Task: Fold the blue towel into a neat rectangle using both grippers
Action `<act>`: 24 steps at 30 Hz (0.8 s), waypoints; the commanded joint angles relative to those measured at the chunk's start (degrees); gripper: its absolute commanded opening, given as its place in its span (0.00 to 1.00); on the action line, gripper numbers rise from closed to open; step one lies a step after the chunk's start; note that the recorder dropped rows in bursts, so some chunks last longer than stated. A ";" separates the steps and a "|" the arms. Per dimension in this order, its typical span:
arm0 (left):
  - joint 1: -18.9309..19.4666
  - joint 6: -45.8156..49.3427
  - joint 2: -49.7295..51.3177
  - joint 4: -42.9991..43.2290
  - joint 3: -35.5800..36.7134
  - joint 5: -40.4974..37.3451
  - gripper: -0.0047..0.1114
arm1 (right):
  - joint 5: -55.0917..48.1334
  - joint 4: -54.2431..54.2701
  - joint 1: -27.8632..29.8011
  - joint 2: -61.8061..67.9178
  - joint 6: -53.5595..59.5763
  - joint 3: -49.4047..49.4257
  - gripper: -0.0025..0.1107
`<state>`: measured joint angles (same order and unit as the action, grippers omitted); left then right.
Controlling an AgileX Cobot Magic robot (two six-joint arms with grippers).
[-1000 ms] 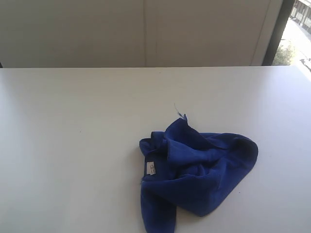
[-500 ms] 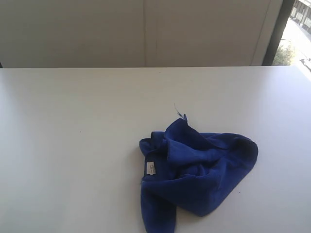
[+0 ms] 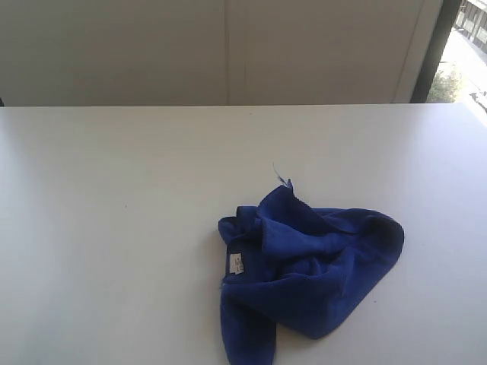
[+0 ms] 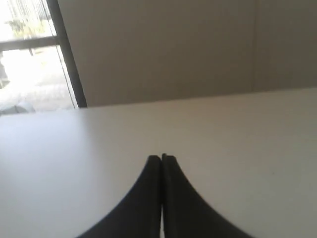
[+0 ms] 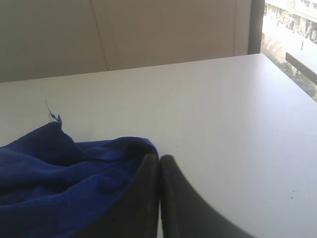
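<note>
**A:** What does the exterior view give?

**B:** The blue towel (image 3: 308, 277) lies crumpled in a heap on the white table (image 3: 114, 228). It sits a little right of the middle and toward the near edge, and one fold runs off the bottom of the picture. Its small white tag (image 3: 236, 263) shows on the left side of the heap. A loose thread (image 3: 280, 175) sticks up from the far corner.

**A:** And the left wrist view?

**B:** The left gripper (image 4: 161, 157) has its two black fingers pressed together at the tips, with no gap and nothing between them. Bare table stretches ahead of it, up to a beige wall (image 4: 198, 49) and a bright window (image 4: 25, 64).

**A:** The right wrist view?

**B:** The right gripper (image 5: 159, 157) is closed the same way, fingertip against fingertip, clamping nothing. The towel lies just beside it, all on one side of the fingers. A raised blue fold comes up close to the tips — whether cloth and finger actually touch, I cannot tell.

**A:** So where does the towel stand?

**B:** Bunched on the table, not folded into a rectangle — and in neither gripper's hold.
</note>
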<state>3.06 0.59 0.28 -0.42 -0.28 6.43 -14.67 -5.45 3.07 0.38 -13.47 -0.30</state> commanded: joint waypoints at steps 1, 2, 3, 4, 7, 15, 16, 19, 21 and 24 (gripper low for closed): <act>0.16 -1.00 -0.28 -0.16 0.28 8.12 0.04 | 0.56 -0.50 0.28 -0.38 -0.17 0.30 0.02; 0.16 -1.99 -0.28 -0.16 0.28 8.13 0.04 | 0.56 -0.50 0.28 -0.38 -0.17 0.30 0.02; 0.16 -3.87 -0.28 -0.16 0.28 8.44 0.04 | 0.56 -0.50 0.28 -0.38 -0.17 0.30 0.02; 0.16 -6.27 -0.28 -0.16 0.28 9.22 0.04 | 0.56 -0.50 0.28 -0.38 -0.17 0.30 0.02; 0.16 -12.47 -0.28 -0.16 0.28 13.22 0.04 | 0.56 -0.50 0.28 -0.38 -0.17 0.30 0.02; 0.16 -20.48 1.35 -0.16 -4.68 13.81 0.04 | 0.56 -0.51 0.28 -0.38 -0.17 0.30 0.02; 0.16 -20.36 2.64 -0.16 -6.21 13.29 0.04 | 0.56 -0.51 0.28 -0.38 -0.17 0.30 0.02; 0.16 -20.36 7.77 -0.16 -10.55 12.12 0.04 | 0.56 -0.51 0.28 -0.38 -0.17 0.30 0.02; 0.16 -20.36 11.78 0.42 -14.06 10.05 0.04 | 0.56 -0.51 0.28 -0.38 -0.17 0.30 0.02; 0.16 -20.36 17.74 3.62 -19.58 6.22 0.04 | 0.56 -0.51 0.28 -0.38 -0.17 0.30 0.02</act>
<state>3.06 -19.19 13.59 0.67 -15.27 15.86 -14.57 -5.45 3.07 0.38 -13.47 -0.30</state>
